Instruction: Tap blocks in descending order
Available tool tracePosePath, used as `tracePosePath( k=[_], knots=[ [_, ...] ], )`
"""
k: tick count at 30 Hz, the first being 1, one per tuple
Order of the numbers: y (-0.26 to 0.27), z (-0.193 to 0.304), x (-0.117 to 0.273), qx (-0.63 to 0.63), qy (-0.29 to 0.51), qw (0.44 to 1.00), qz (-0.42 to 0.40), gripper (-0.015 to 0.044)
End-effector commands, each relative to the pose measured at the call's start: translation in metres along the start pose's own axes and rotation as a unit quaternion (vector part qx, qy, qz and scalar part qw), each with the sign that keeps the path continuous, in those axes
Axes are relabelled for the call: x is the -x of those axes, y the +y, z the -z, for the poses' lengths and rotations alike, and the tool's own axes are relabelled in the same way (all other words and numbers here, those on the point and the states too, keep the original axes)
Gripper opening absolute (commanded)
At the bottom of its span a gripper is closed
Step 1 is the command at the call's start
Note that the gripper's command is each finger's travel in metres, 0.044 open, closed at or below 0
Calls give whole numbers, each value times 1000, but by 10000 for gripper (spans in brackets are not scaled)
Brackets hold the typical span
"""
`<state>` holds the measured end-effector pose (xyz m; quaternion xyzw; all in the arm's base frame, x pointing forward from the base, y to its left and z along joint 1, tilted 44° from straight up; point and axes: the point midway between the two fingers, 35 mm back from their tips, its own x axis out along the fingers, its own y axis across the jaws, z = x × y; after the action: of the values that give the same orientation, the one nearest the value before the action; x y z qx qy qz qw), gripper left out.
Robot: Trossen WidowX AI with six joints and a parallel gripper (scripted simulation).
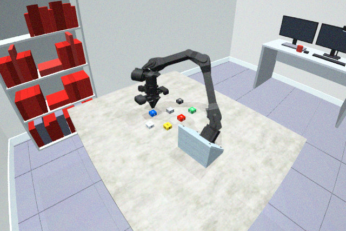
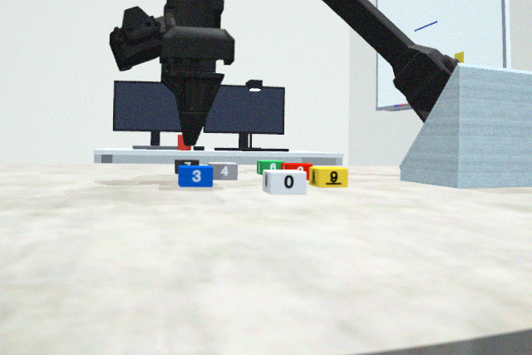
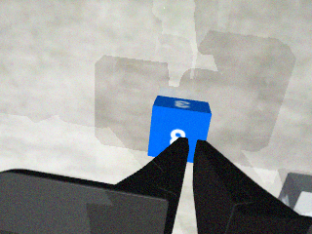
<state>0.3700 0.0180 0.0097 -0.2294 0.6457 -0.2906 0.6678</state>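
Observation:
My gripper (image 1: pixel 153 107) (image 2: pixel 190 144) (image 3: pixel 190 147) is shut and empty, its tips a little above the blue block (image 1: pixel 152 113) (image 2: pixel 189 176) (image 3: pixel 166 122), which shows a 3. A grey block (image 1: pixel 170 110) (image 2: pixel 227 171) shows 4. A black block (image 1: pixel 179 100) (image 2: pixel 177 166) shows 7. A green block (image 1: pixel 192 110) (image 2: pixel 263 166) shows 6. A yellow block (image 1: pixel 167 126) (image 2: pixel 340 175) shows an underlined 9. A white block (image 1: pixel 150 124) (image 2: pixel 277 185) shows 0. The digit of the red block (image 1: pixel 181 117) (image 2: pixel 296 166) is partly hidden.
The light blue wedge-shaped base (image 1: pixel 192 144) (image 2: pixel 490 127) carries the arm, to the right of the blocks. A grey block's corner (image 3: pixel 297 182) shows at the right edge of the wrist view. The bookshelf (image 1: pixel 55 78) and the desk (image 1: pixel 268 44) stand beyond the table (image 1: pixel 167 195).

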Motion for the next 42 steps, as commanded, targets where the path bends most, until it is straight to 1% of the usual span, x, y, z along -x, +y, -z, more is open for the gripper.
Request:
tracePosePath(
  k=[1, 12, 18, 22, 26, 27, 31, 33, 38, 42],
  knots=[
    [-2, 1, -7, 2, 1, 1000, 2, 20],
    [-2, 1, -24, 1, 1, 1000, 3, 20],
    [-2, 1, -25, 1, 1, 1000, 3, 20],
    [-2, 1, 3, 1, 1, 1000, 2, 20],
    [-1, 1, 7, 2, 1, 1000, 2, 20],
    [-1, 0, 14, 2, 1, 1000, 2, 20],
    [0, -1, 66, 2, 1, 1000, 1, 20],
    [-1, 1, 84, 2, 2, 1000, 1, 20],
    [-6, 7, 88, 2, 2, 1000, 1, 20],
    [-36, 43, 96, 3, 3, 1000, 2, 20]
  ],
)
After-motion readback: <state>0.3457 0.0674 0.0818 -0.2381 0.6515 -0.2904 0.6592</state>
